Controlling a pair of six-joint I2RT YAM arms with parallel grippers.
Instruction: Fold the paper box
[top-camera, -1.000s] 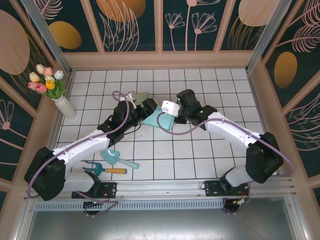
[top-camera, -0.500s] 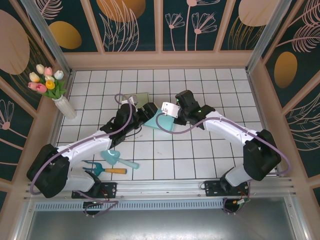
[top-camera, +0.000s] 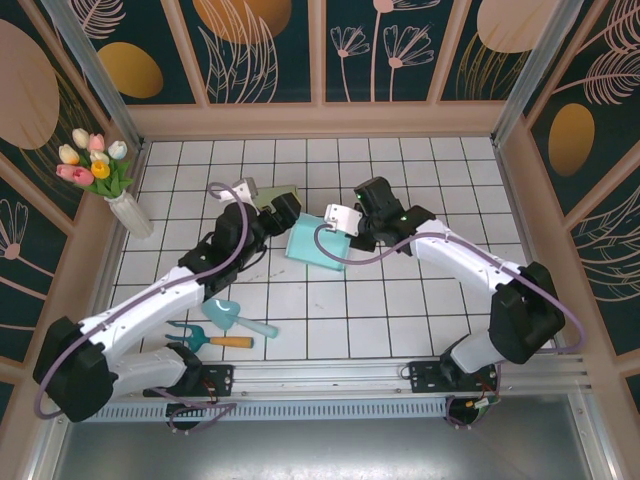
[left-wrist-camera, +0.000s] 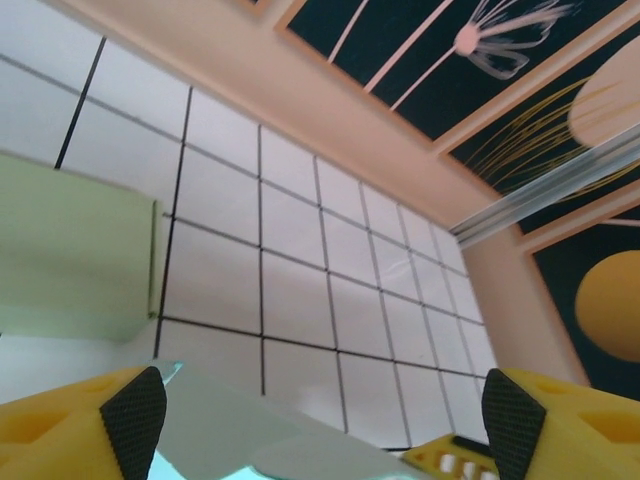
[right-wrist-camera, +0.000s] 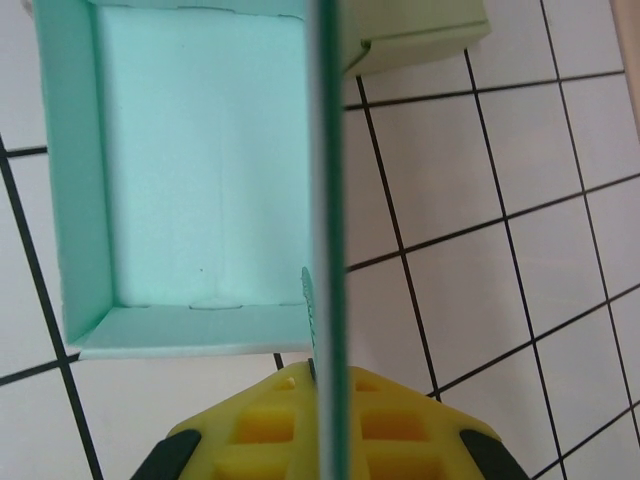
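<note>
Lab booth: aluminium rails (top-camera: 330, 378), floral panels (top-camera: 380, 45).

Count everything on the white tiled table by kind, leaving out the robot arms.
Paper boxes: 2 (teal open paper box, pale green paper box)
Garden tools: 2 (teal plastic trowel, orange-handled hand fork)
White vase of tulips: 1
Total: 5

Top external: high behind arm bases, facing down on tiled table (top-camera: 400, 320). Left wrist: close, looking between left fingers (left-wrist-camera: 135, 410) toward back wall (left-wrist-camera: 330, 120). Right wrist: close, straight down past right fingers (right-wrist-camera: 260, 425); paper box (right-wrist-camera: 200, 170) shared with overhead.
</note>
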